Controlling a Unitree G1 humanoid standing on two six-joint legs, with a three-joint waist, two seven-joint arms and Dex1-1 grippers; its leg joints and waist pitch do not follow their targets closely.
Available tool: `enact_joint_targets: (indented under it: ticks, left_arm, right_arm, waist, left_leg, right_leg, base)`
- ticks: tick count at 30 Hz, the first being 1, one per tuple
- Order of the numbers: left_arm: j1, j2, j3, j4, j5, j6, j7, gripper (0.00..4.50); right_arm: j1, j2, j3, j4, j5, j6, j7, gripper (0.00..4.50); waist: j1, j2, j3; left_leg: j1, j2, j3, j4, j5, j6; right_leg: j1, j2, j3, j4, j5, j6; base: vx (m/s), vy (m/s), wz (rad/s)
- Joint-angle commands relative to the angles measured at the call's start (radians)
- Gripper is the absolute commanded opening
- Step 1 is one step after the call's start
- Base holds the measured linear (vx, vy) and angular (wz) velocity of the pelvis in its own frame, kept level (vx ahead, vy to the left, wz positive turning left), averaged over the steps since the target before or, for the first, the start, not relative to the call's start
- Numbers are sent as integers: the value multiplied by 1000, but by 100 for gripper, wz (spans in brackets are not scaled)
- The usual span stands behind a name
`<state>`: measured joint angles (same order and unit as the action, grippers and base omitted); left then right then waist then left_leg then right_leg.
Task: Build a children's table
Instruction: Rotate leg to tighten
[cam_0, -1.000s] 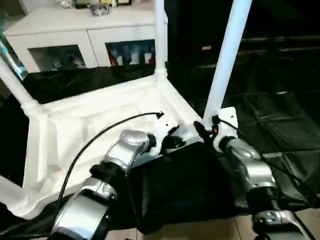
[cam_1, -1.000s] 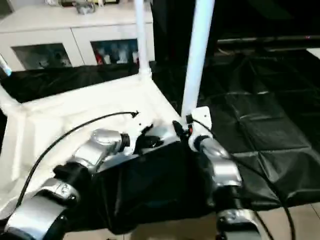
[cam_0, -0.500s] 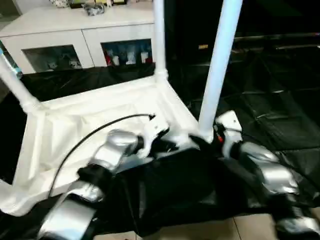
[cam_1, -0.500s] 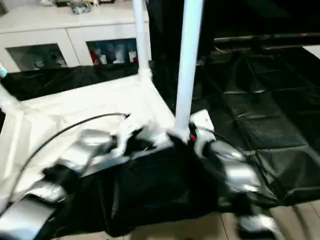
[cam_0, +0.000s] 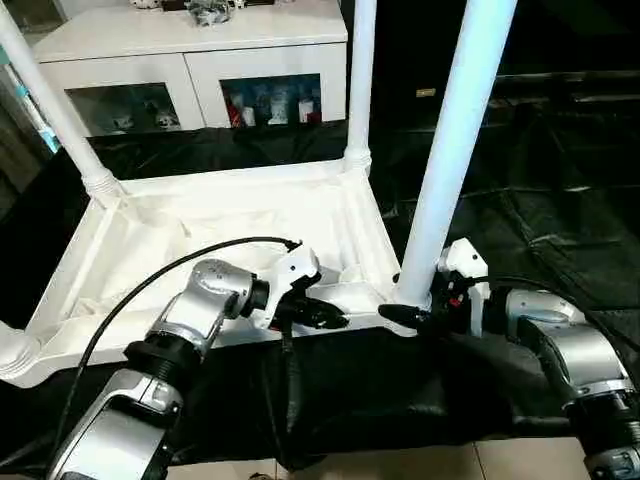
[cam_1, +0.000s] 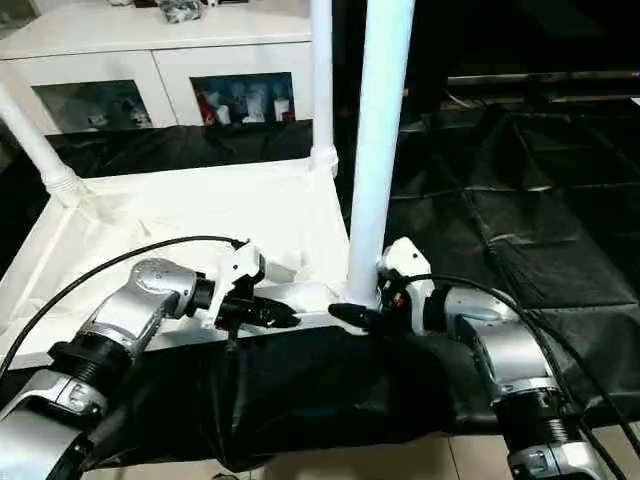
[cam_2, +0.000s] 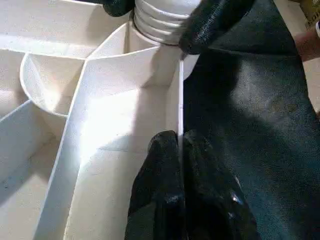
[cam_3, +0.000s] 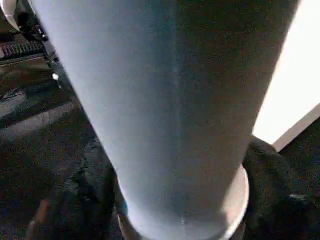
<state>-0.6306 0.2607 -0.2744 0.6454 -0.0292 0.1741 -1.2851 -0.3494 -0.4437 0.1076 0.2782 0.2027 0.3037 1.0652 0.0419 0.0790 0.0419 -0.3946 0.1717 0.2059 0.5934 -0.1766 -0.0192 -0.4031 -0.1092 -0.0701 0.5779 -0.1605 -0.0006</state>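
With the upside-down small white plastic children's table (cam_0: 230, 225) on the black-draped worktop (cam_0: 560, 210), left claw (cam_0: 322, 316) pinching its near rim and right claw (cam_0: 408, 316) clamped round the near-right white tubular leg (cam_0: 455, 150), that leg could pop loose if torqued sideways.

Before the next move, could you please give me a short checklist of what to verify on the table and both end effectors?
1. Left end effector pinching the table's near rim: ok, fingers closed on the thin wall.
2. Right end effector at the near right leg's base: ok, fingers on both sides of it.
3. That leg in its corner socket: ok, though whether fully seated cannot tell.
4. Far right leg and far left leg in their sockets: ok.
5. Table top upside down on the black cloth: ok.
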Motion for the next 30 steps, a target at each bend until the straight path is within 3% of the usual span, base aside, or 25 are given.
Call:
enact_joint_targets:
  ticks: [1,5,8,12,15,17,20,23,29,30]
  left_arm:
    - [-25,-20,24,-37,-37,-7,24,0]
    - [-48,-55,41,2,-17,-12,125,0]
    - [-80,-97,59,58,9,-20,251,0]
    - [-137,-198,94,149,32,-17,489,0]
    - [-148,-235,98,164,32,-16,547,0]
    - [-145,-247,89,159,29,-21,538,0]
    - [-132,-242,76,147,25,-38,483,0]
    - [-120,-227,67,139,26,-56,443,0]
    - [-70,-154,41,72,8,-82,294,0]
    - [-60,-138,35,56,3,-88,258,0]
  right_arm:
    - [15,30,34,-33,19,10,8,284]
    - [9,98,11,21,-24,16,-162,275]
    - [-12,167,-21,97,-68,28,-343,274]
    - [-60,316,-102,226,-89,29,-659,274]
    - [-78,357,-77,263,-108,0,-695,274]
    - [-81,379,-63,254,-99,-21,-656,274]
    - [-85,384,-75,227,-62,-28,-587,346]
    - [-89,366,-74,214,-61,-44,-557,364]
    - [-54,239,-11,120,-35,-38,-339,364]
    - [-46,214,-3,103,-32,-35,-304,364]
  waist:
    - [-2,-18,-66]
    - [-9,-17,-67]
    - [-21,-17,-64]
    - [-32,-14,-59]
    - [-36,-17,-59]
    - [-39,-19,-58]
    - [-41,-19,-60]
    - [-42,-19,-61]
    - [-37,-25,-64]
    - [-35,-21,-64]
  left_leg:
    - [24,57,-26,-71,-234,79]
    - [23,55,-28,-71,-228,73]
    - [27,49,-29,-73,-268,43]
    - [30,46,-30,-76,-311,20]
    - [33,45,-33,-77,-342,18]
    - [30,45,-34,-78,-349,25]
    - [28,46,-34,-79,-345,37]
    - [23,46,-35,-78,-324,49]
    - [19,49,-30,-73,-267,87]
    - [19,52,-31,-74,-263,92]
  right_leg:
    - [45,-43,34,-62,-240,-239]
    - [44,-43,33,-62,-240,-237]
    - [38,-42,32,-72,-311,-220]
    - [33,-42,32,-83,-375,-191]
    - [34,-42,29,-90,-419,-171]
    - [35,-43,29,-92,-429,-161]
    - [36,-42,30,-91,-419,-160]
    - [41,-44,30,-86,-392,-167]
    - [46,-44,32,-77,-315,-197]
    - [47,-45,32,-75,-316,-204]
  base:
    - [0,0,0]
    - [0,0,0]
    - [0,0,0]
    - [0,0,0]
    - [0,0,0]
    - [0,0,0]
    - [0,0,0]
    - [0,0,0]
    - [0,0,0]
    - [0,0,0]
